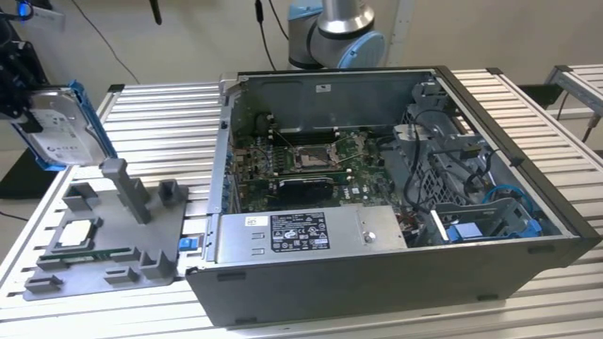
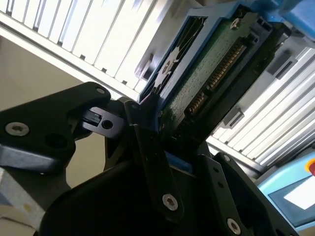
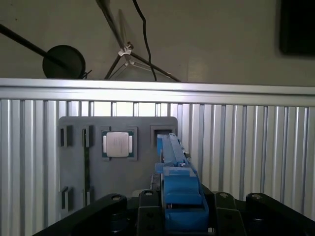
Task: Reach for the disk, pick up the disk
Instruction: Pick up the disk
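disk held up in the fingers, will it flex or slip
Probably stiff: the disk looks like a metal slab with a circuit board on one face. Likely dense for its size. It might slip, since the fingers pinch its flat faces near one end.

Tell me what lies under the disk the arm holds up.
In the first wrist view the disk, clamped in the tool, hangs over a grey tray holding a chip on the slatted table. The tray part right beneath the disk is covered.

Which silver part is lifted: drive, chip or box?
The blue-railed hard drive, clamped in the gripper; processor chip lies on the grey fixture, the labelled box inside the case.
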`<state>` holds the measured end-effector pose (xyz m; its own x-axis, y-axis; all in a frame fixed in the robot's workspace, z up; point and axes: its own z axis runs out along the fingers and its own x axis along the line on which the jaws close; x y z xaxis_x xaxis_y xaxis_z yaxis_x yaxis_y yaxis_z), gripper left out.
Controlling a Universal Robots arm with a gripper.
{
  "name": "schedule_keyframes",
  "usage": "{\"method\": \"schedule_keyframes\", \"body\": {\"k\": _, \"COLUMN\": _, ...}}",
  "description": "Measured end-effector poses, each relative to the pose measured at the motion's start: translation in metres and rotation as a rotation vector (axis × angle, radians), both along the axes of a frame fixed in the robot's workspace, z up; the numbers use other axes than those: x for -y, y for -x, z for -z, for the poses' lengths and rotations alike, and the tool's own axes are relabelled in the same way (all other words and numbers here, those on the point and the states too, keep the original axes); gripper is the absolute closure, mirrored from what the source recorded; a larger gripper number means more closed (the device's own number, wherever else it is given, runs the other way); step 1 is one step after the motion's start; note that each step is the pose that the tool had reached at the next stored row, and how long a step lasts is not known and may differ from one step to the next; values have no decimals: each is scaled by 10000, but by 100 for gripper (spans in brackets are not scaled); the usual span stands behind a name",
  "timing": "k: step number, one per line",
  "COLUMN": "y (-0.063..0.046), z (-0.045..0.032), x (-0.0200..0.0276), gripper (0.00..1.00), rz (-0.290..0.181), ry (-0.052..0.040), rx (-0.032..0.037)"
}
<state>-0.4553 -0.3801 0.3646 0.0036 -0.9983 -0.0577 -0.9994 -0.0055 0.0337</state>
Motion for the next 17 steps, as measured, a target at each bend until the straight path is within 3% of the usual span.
{"method": "schedule_keyframes", "body": {"k": 17, "y": 0, "z": -278, "x": 0, "gripper": 100, "rz": 0, "ry": 1, "rx": -1}}
